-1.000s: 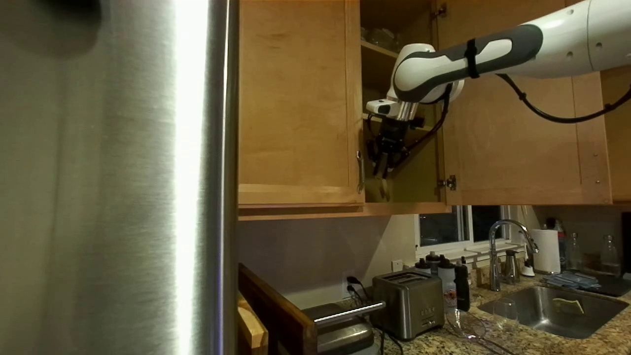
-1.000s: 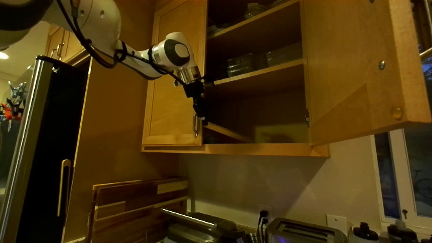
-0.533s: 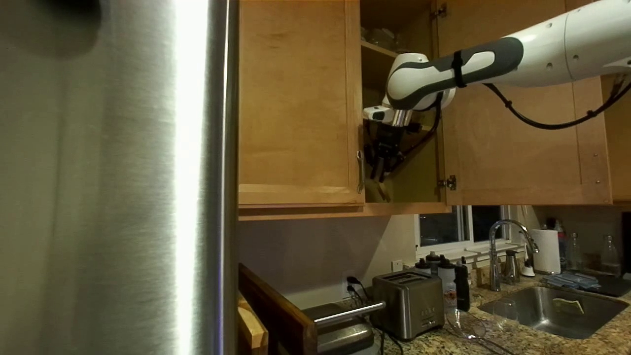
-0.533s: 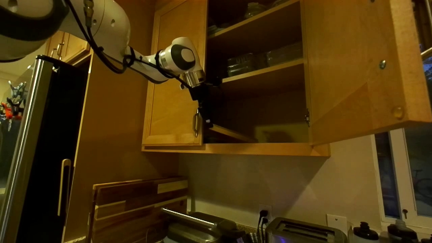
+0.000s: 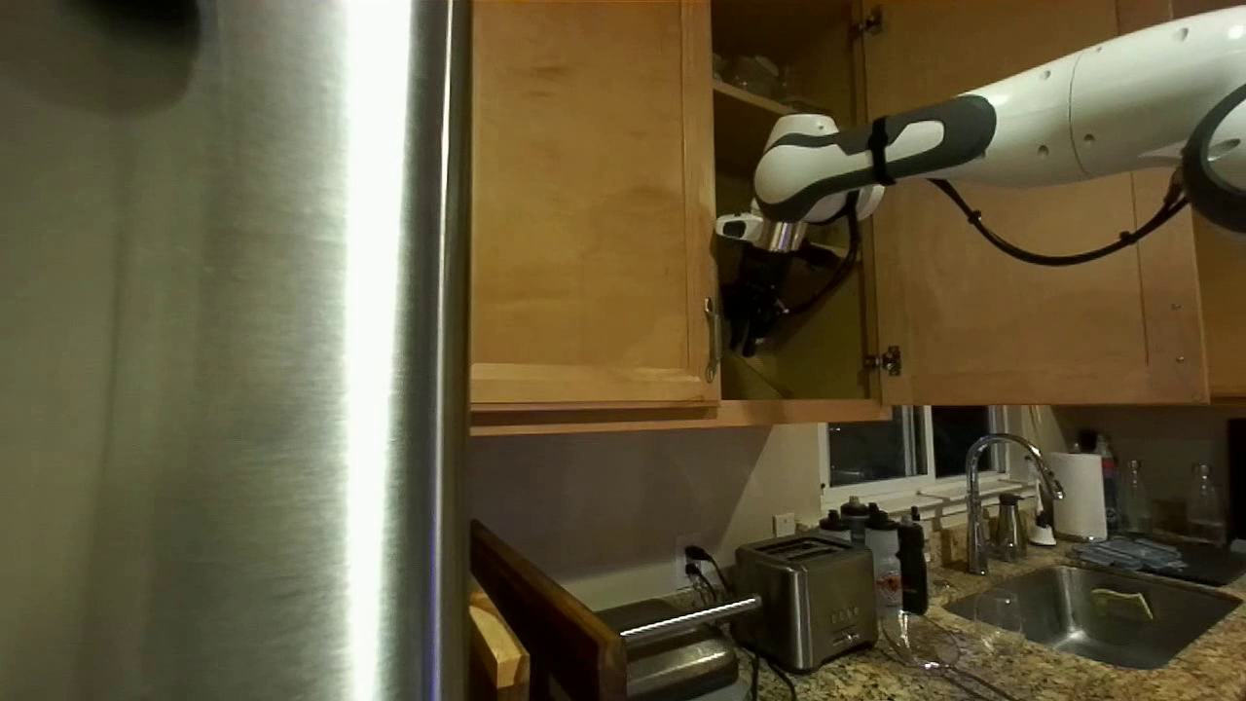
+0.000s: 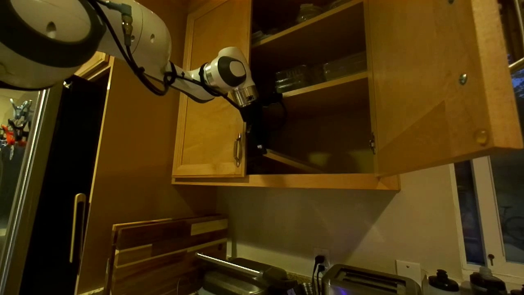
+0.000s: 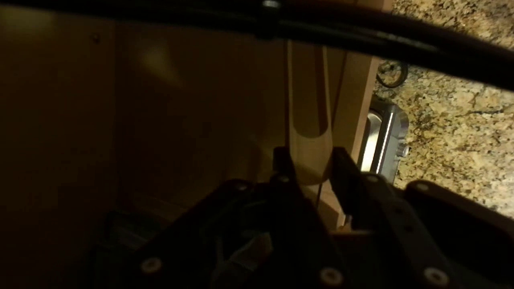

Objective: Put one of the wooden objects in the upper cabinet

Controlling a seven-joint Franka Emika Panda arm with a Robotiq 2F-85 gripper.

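Observation:
The honey-oak upper cabinet [image 6: 319, 182] shows in both exterior views, with one door [image 5: 584, 204] closed and one door [image 6: 425, 90] swung open. My gripper [image 6: 261, 150] is inside the opening, below the lowest raised shelf, close to the closed door's edge. It also shows in an exterior view [image 5: 745, 346]. In the wrist view the gripper [image 7: 311, 160] is shut on a long, pale wooden object [image 7: 311, 150] with a rounded end and a slot. This wooden object [image 6: 292, 161] slants down into the cabinet. Whether its far end touches the cabinet floor I cannot tell.
Glass containers [image 6: 291, 78] stand on the shelf [image 6: 323, 85] above the gripper. Wooden boards [image 6: 170, 258] lean below the cabinet. A toaster [image 5: 806, 602], bottles [image 5: 884, 565] and a sink [image 5: 1158, 623] are on the counter side. The steel fridge [image 5: 224, 389] is nearby.
My arm and gripper have moved further into the cabinet. The wooden object has moved inward with the gripper.

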